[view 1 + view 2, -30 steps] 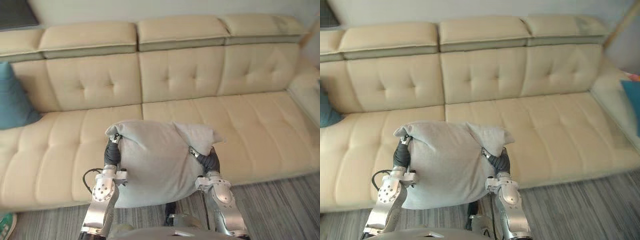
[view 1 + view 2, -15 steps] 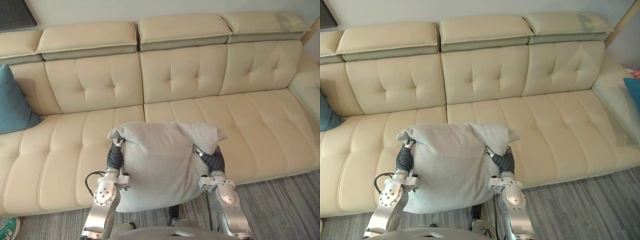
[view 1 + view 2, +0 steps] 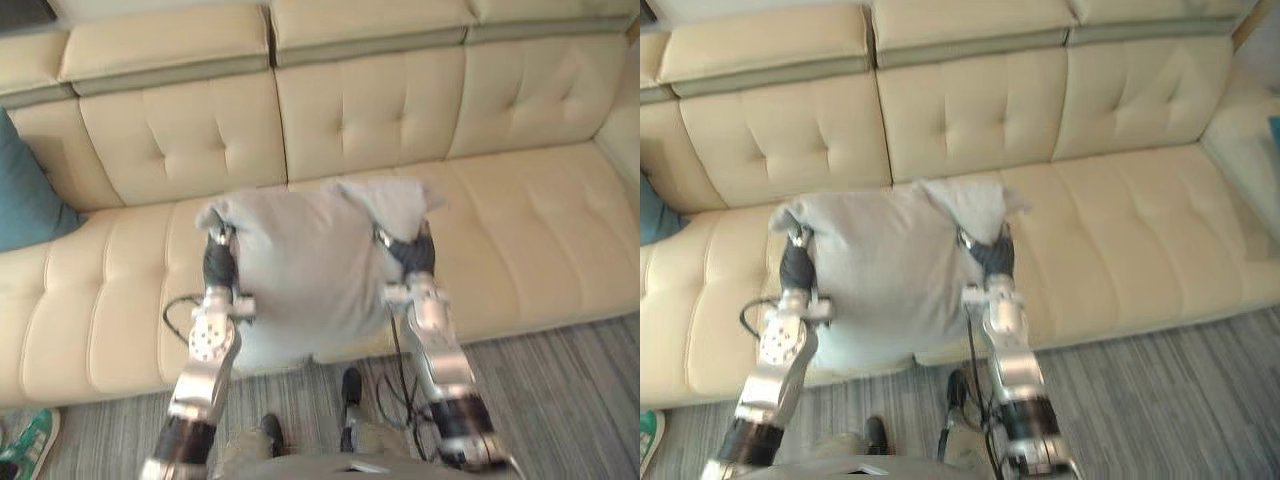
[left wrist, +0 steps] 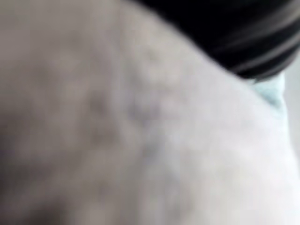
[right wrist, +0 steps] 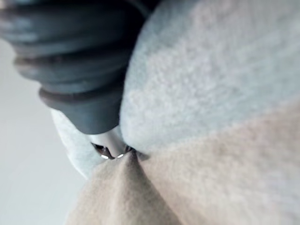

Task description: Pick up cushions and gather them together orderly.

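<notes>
The grey cushion [image 3: 300,270] is seen in a plain pale grey, with no pattern. The sofa [image 3: 520,230] is coloured cream, its backs dimpled with tufted buttons and its seats ribbed by seams. A plain teal cushion [image 3: 25,190] is shown. The floor [image 3: 570,370] is streaked in grey stripes. Dark ribbed covers are worn by the left hand [image 3: 219,265] and right hand [image 3: 412,256].

The left arm [image 3: 205,350] comes in from 7 o'clock and the right arm [image 3: 432,335] from 5 o'clock, both stretched toward 12 o'clock. The left hand [image 3: 218,266] and right hand [image 3: 412,257] sit level and well apart, dark ribbed covers showing, each against one side of the grey cushion [image 3: 300,270] between them.
</notes>
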